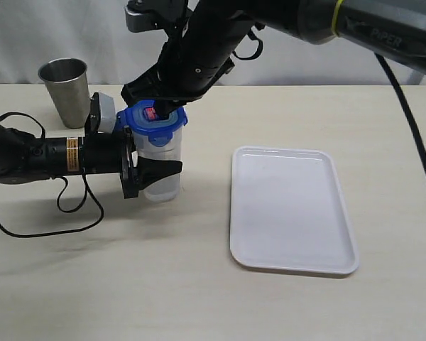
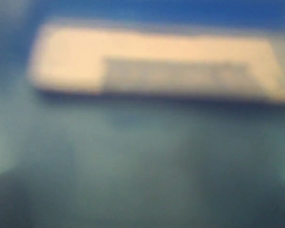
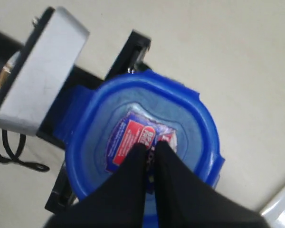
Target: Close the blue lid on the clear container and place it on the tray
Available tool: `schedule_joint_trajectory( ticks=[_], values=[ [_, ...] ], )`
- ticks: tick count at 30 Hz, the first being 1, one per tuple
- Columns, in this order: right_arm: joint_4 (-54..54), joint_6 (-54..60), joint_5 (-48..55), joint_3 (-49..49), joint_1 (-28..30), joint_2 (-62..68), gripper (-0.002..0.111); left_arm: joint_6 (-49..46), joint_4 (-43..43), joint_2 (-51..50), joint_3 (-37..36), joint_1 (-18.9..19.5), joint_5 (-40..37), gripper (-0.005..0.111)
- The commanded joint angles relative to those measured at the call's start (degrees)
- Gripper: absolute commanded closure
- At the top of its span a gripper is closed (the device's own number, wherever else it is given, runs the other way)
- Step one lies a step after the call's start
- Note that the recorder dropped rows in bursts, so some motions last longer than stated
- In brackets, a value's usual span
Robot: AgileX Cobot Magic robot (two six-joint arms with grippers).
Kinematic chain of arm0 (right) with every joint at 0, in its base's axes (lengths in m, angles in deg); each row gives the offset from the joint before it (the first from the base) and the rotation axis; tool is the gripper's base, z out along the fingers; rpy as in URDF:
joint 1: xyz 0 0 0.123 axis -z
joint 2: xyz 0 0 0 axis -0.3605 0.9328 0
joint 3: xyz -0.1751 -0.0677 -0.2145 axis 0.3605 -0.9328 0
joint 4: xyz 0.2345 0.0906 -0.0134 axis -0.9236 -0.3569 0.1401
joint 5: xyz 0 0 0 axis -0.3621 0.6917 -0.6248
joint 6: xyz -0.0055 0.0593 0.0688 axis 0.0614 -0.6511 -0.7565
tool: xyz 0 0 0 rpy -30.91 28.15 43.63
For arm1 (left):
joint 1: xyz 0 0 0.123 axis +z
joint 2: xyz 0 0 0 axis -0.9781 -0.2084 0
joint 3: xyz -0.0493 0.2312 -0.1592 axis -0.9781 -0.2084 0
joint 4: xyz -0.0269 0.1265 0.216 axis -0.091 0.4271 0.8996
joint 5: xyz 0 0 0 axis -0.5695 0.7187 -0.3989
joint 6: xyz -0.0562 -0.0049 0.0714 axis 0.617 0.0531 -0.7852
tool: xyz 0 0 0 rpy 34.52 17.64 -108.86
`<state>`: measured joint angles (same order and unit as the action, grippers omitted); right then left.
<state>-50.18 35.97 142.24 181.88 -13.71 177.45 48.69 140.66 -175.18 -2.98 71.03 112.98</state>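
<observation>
The clear container (image 1: 167,150) stands upright on the table, left of the tray (image 1: 291,213). My left gripper (image 1: 156,158) reaches in from the left and is shut on the clear container's sides, with one black finger (image 1: 163,170) across its front. The blue lid (image 1: 155,122) sits on the container's rim, its red-and-white label facing up. My right gripper (image 1: 160,112) comes down from above, shut, its tips touching the label. In the right wrist view the shut fingertips (image 3: 151,148) rest on the blue lid (image 3: 194,118). The left wrist view is a close blur.
A grey steel cup (image 1: 65,91) stands at the back left, behind the left arm. A black cable (image 1: 50,227) loops on the table under that arm. A corner of the tray (image 3: 282,209) shows in the right wrist view.
</observation>
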Motion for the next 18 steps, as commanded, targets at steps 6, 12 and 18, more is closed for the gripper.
schedule_joint_trajectory(
  ticks=[6, 12, 18],
  values=[
    [0.22, 1.35, 0.95, 0.03, 0.19, 1.55, 0.104, -2.89, -2.57, -1.19, -0.19, -0.41, -0.73, 0.107],
    [0.22, 1.35, 1.57, 0.03, 0.19, 1.62, 0.104, -2.63, -1.80, -1.19, -0.19, -0.29, -0.73, 0.053],
    [0.22, 1.35, 2.78, 0.03, 0.19, 1.62, 0.104, -2.86, 1.25, -1.19, -0.19, 3.62, -0.73, 0.021]
  ],
)
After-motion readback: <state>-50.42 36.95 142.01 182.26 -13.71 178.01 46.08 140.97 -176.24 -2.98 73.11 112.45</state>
